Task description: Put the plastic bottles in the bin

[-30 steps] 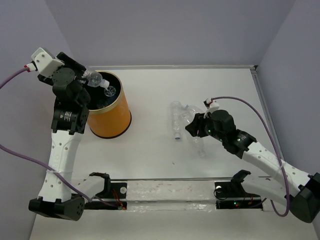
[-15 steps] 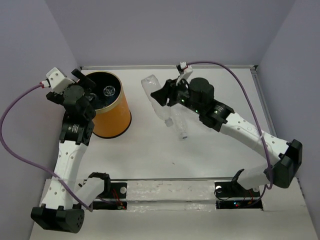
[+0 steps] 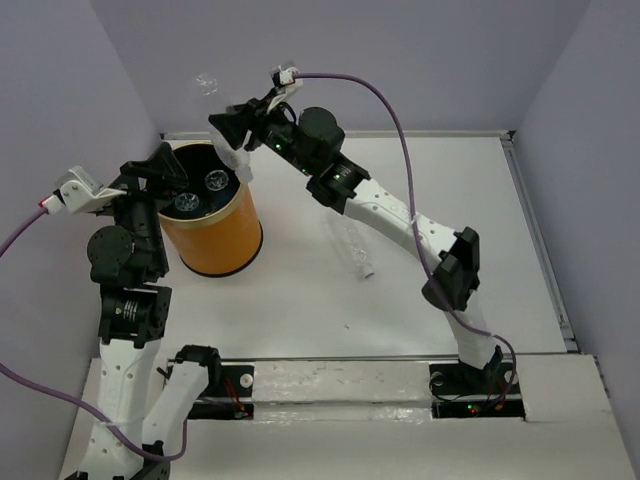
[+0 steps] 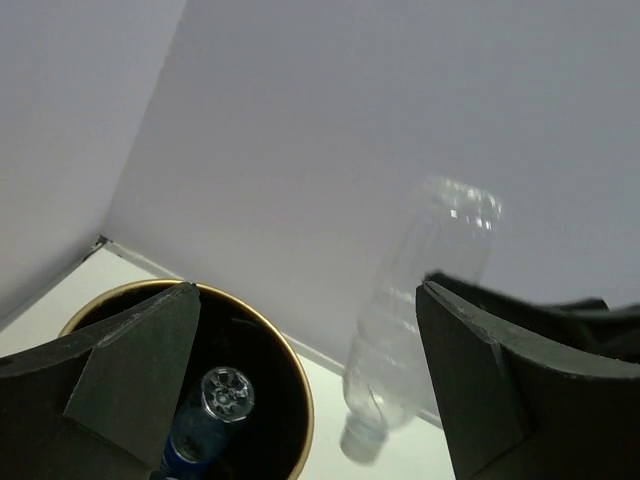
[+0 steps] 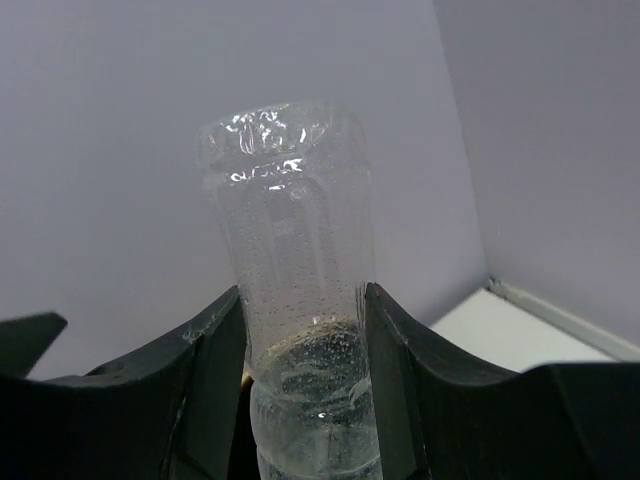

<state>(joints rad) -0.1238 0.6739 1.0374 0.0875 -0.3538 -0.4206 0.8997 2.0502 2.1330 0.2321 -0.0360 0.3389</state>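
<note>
Currently the right gripper (image 5: 305, 340) is clamped on a bottle (image 4: 420, 300), held cap-down and tilted at the far rim of the bin (image 3: 215, 245), probably so that it drops inside on release. The left gripper (image 4: 307, 340) stands spread and empty near the rim, leaving the mouth free. Half a second earlier this bottle was over mid-table and the left arm was closer in; one spare bottle (image 3: 352, 245) lies on the table (image 3: 480, 220) as before.

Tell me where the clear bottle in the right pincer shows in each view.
Top external: clear ribbed plastic bottle, upper left, beside the round orange bin.
Left wrist: right of centre, neck down.
Right wrist: centre, clamped in the right pincer.
Landmark: the bin's rim, top and left wrist views.
</note>
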